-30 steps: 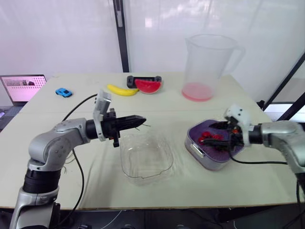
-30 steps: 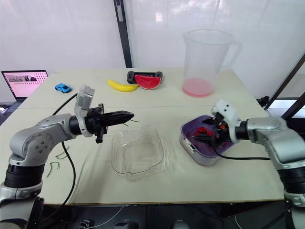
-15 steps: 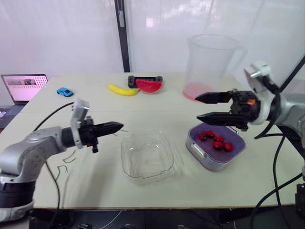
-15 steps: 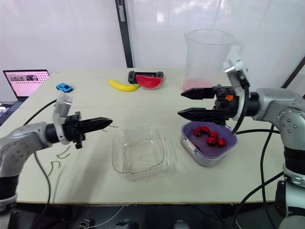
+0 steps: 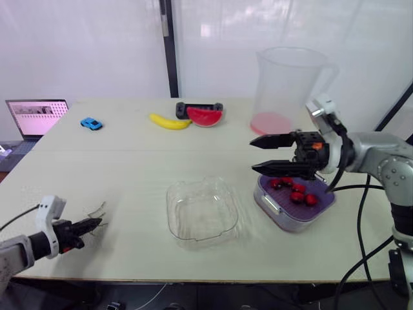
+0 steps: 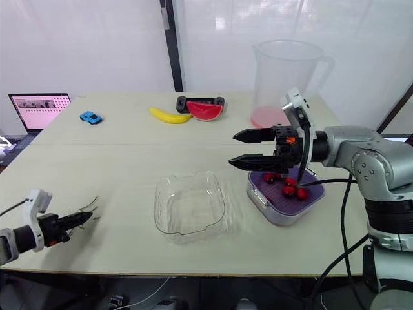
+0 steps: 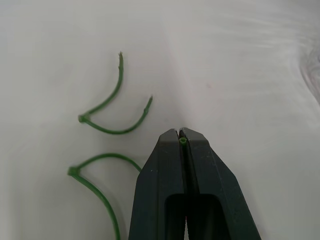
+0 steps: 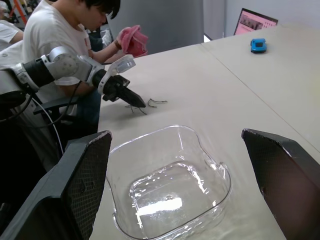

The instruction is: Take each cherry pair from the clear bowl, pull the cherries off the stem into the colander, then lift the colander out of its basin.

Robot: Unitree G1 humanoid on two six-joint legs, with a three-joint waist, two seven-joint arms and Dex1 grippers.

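Left eye view: laptop screen (image 5: 37, 116) unreadable

No writing, label, brand or number could be read on anything. The one surface that carried marks was the screen of the laptop (image 5: 35, 116), which stood well apart from the left gripper (image 5: 95, 223), beyond its jaws, and farther still from the jaws of the right gripper (image 5: 252, 157); its rows of pinkish marks were too small to make out
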